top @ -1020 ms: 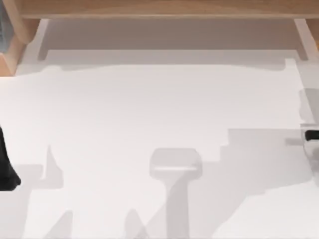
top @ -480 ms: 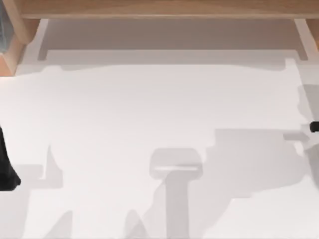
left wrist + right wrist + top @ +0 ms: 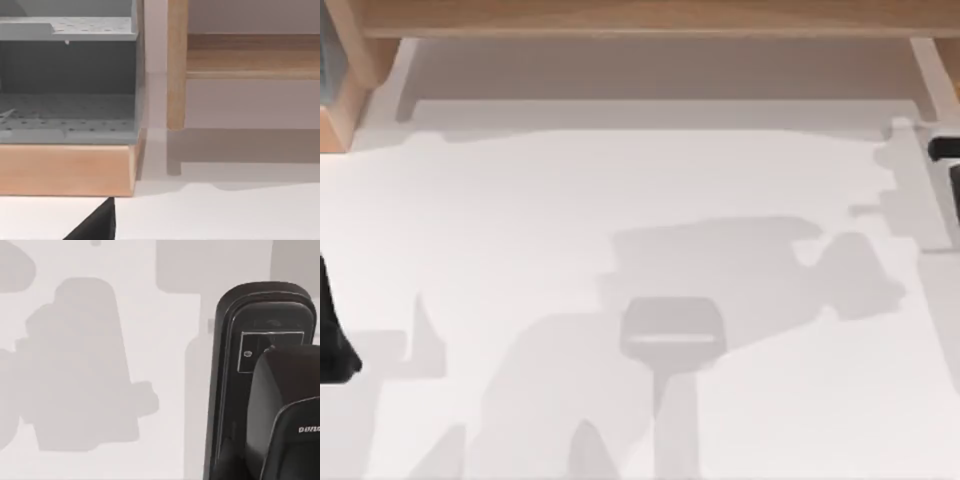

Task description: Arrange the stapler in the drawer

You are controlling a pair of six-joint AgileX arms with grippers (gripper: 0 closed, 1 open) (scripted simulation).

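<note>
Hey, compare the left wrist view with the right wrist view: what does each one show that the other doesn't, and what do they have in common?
Left wrist view: a grey drawer unit with perforated shelves, sitting on a wooden base, with a wooden post and a wooden shelf beside it.

Right wrist view: the black stapler, seen close up, with soft shadows on the surface next to it.

Both: the white table.

Black glossy arm (image 3: 332,330) (wht lettering)
</note>
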